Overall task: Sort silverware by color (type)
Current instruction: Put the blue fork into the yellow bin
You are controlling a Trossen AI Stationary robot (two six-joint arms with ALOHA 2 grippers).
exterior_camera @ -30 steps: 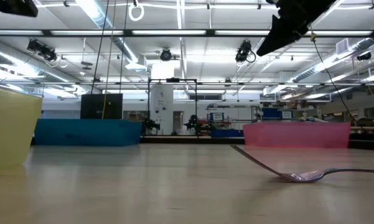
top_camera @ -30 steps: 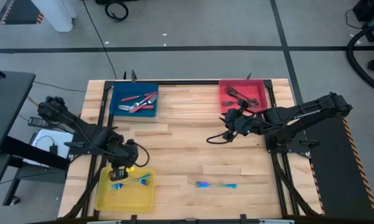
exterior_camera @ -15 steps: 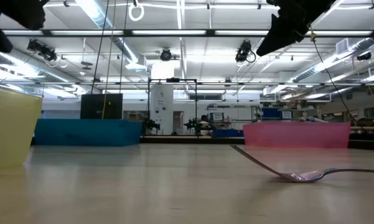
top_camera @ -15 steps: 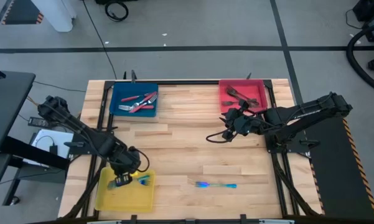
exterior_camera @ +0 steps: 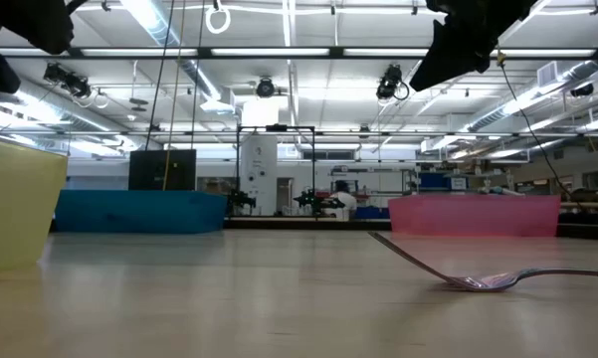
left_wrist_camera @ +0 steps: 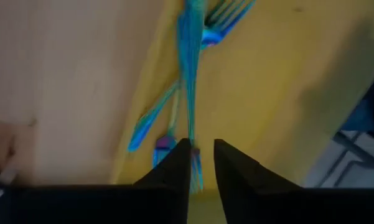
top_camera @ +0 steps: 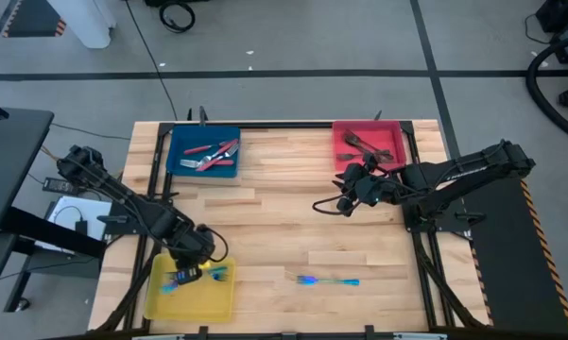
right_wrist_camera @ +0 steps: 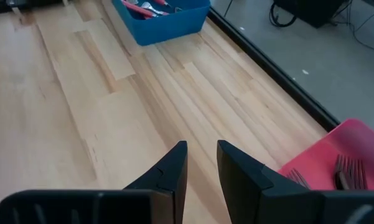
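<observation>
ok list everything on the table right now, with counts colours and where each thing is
blue tray: one, blue, far left corner of the table
red-handled silverware: a few pieces, red with shiny ends, in the blue tray; exact count unclear
red tray: one, red, far right part of the table
dark grey silverware: a few pieces, dark metal, in the red tray
yellow tray: one, yellow, near left corner
blue-cyan silverware: at least two, in the yellow tray under the left gripper
blue-cyan utensil: one, loose on the wood near the front, centre-right
left gripper: over the yellow tray, jaws slightly apart around a blue-cyan handle
right gripper: open, empty, above the table's middle, beside the red tray
</observation>
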